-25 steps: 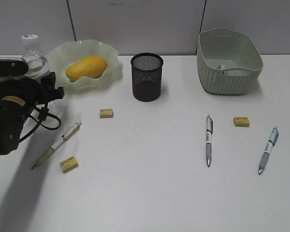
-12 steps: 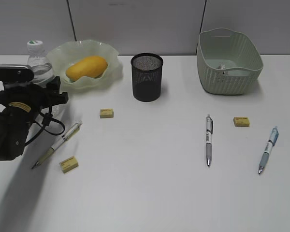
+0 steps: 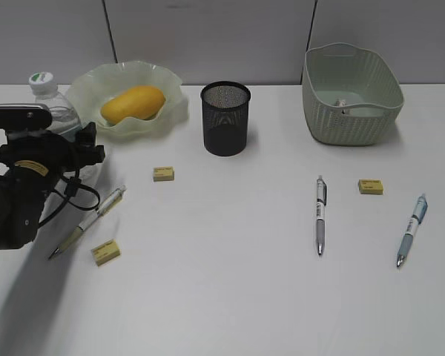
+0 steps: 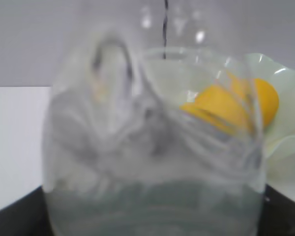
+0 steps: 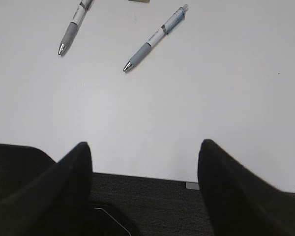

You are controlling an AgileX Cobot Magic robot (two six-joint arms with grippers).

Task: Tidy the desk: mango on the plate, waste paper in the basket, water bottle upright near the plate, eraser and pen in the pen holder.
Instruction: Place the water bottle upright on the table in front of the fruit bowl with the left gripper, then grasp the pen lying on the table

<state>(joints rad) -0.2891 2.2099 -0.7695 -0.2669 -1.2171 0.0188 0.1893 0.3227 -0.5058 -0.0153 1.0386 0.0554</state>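
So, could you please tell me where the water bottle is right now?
In the exterior view the water bottle stands upright at the far left of the desk, just left of the plate, partly hidden behind the left gripper.

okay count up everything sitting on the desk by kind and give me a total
Pens: 3
Erasers: 3
Mango: 1
Plate: 1
Water bottle: 1
Pen holder: 1
Basket: 1
Total: 11

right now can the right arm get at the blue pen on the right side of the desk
Probably yes. The right pincer stands open and empty, and the blue pen lies just ahead of it on bare desk, with the grey pen and an eraser nearby.
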